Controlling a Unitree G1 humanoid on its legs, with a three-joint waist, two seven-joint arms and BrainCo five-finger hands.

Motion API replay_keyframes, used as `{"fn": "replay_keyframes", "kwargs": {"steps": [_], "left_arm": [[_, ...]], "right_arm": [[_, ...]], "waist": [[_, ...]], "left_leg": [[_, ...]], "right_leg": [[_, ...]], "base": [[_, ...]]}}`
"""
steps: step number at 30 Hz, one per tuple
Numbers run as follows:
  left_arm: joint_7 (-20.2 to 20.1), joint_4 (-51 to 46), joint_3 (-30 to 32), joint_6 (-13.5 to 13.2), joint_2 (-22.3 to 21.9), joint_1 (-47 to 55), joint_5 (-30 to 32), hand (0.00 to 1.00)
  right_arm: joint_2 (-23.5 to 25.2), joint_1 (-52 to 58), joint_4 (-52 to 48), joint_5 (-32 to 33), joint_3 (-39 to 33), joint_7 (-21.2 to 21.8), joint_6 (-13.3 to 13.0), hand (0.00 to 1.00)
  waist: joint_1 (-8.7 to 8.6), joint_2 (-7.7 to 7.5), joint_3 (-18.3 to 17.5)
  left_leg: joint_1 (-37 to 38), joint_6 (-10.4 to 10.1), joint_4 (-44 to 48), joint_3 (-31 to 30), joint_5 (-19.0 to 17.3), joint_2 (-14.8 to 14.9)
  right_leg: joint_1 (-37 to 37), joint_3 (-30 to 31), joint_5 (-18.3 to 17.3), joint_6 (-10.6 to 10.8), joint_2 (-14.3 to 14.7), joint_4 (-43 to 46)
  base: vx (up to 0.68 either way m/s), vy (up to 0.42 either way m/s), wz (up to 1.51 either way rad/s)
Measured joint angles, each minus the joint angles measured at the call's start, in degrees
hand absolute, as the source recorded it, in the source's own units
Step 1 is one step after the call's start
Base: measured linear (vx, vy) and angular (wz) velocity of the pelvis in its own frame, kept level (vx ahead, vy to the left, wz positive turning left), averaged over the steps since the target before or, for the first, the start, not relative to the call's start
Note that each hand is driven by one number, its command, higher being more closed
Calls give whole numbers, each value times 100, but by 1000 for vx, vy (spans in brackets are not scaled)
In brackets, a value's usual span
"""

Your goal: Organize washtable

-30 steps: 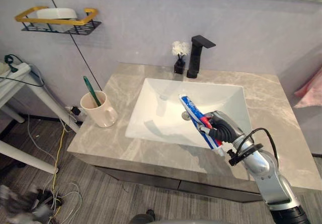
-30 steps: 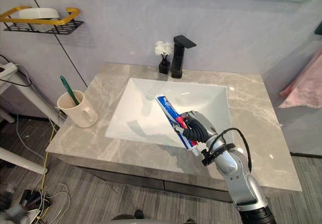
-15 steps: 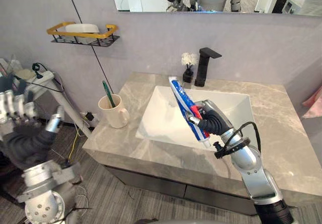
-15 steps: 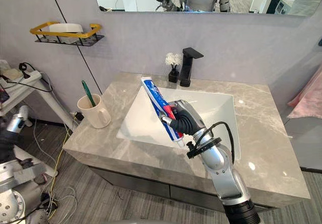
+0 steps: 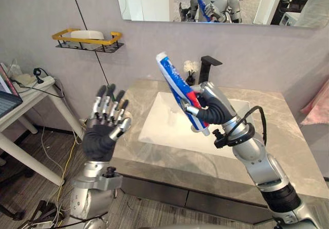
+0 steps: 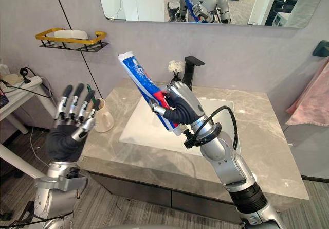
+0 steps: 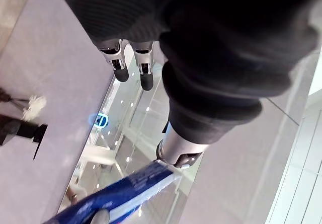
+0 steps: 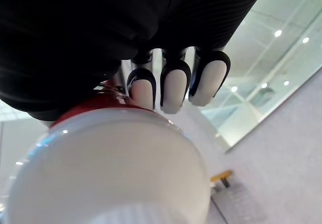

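Lifted toothpaste tube (image 5: 172, 77) clear of sink (image 5: 163, 122), right hand (image 5: 212, 106) fingers clenched round it. Raised left hand (image 5: 101, 134), fingers spread, empty; mug (image 6: 105, 122) just behind fingers.

Toothpaste tube (image 5: 175, 82) in right hand (image 5: 213, 106) higher; left hand (image 5: 104, 126) up, fingers spread.
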Motion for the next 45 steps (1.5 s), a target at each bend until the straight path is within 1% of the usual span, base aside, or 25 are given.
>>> {"fn": "replay_keyframes", "kwargs": {"steps": [3,6,9,12,14,17,18,21,23,27,31,33,34,38,40,45], "left_arm": [[-1,89,-384,47,283,-196,-164,0],[1,108,-665,50,559,-542,-190,0],[21,188,-858,35,708,-827,-207,0],[66,292,-943,24,769,-923,-317,0],[168,313,-1130,12,875,-1081,-415,0],[249,316,-1229,9,913,-1212,-424,0],[264,341,-1345,9,953,-1343,-428,0],[271,466,-1399,8,1006,-1486,-458,0],[274,534,-1470,9,1013,-1550,-507,0],[281,636,-1566,8,1060,-1582,-584,0],[259,873,-1611,31,1078,-1585,-714,0],[248,904,-1661,47,1156,-1585,-793,0],[235,917,-1680,57,1194,-1585,-871,100],[182,985,-1713,83,1223,-1584,-927,100],[175,1021,-1706,82,1222,-1582,-935,100],[175,1052,-1710,83,1210,-1568,-930,100]], "right_arm": [[-164,-167,79,-13,344,-63,-50,100],[-330,-306,233,-26,663,-64,-76,100],[-437,-376,298,-26,830,-87,-79,100],[-607,-557,465,-25,985,-136,-80,100],[-755,-659,561,-24,1192,-211,-78,100],[-758,-730,655,-24,1313,-213,-79,100],[-782,-771,697,-24,1417,-211,-77,100],[-902,-855,715,-76,1702,-216,-99,100],[-973,-892,733,-142,1743,-248,-99,100],[-1121,-898,777,-357,1849,-446,-147,100],[-1194,-898,939,-631,1932,-482,-193,100],[-1257,-897,939,-772,1936,-484,-223,100],[-1295,-897,938,-813,1942,-483,-247,100],[-1341,-897,938,-939,1965,-479,-314,100],[-1352,-895,936,-985,1976,-479,-433,100],[-1350,-852,936,-1050,1974,-467,-457,100]], "waist": [[-72,1,2],[-84,-1,2],[-88,1,3],[-92,2,4],[-86,3,5],[-87,1,6],[-86,1,7],[-92,3,9],[-92,3,13],[-96,-2,19],[-93,-2,23],[-94,-5,29],[-95,0,36],[-98,6,74],[-97,6,90],[-98,-6,166]], "left_leg": [[55,-5,-167,-6,106,5],[72,-5,-168,3,107,6],[79,-6,-176,16,110,7],[121,-7,-204,37,111,10],[170,-12,-256,60,116,9],[169,-12,-258,74,116,9],[168,-12,-259,78,116,9],[168,-12,-260,85,116,10],[169,-11,-260,94,116,9],[173,-11,-262,110,116,10],[182,-11,-273,140,116,11],[198,-11,-289,146,116,12],[210,-11,-301,152,116,12],[226,-11,-318,158,116,12],[226,-11,-326,158,116,12],[231,-11,-331,161,116,11]], "right_leg": [[0,-9,1,0,3,2],[0,-1,2,2,3,4],[4,9,4,4,3,4],[14,31,4,5,5,0],[18,50,4,5,4,-12],[22,71,4,5,3,-11],[23,78,4,5,4,-11],[20,86,4,5,4,-11],[15,97,4,5,3,-9],[8,111,4,5,3,-7],[-6,140,5,8,2,-4],[-6,145,5,8,3,-6],[-6,149,5,8,2,-7],[-4,156,5,8,3,-11],[-3,157,5,8,2,-12],[-4,160,5,8,1,-12]], "base": [[-25,-2,1],[-36,1,-1],[0,0,0],[-8,2,-5],[-23,5,-4],[-3,4,-3],[0,0,0],[-10,0,-1],[0,0,0],[-17,0,-1],[-20,0,-3],[0,0,0],[0,0,0],[0,0,0],[0,0,0],[0,0,0]]}}
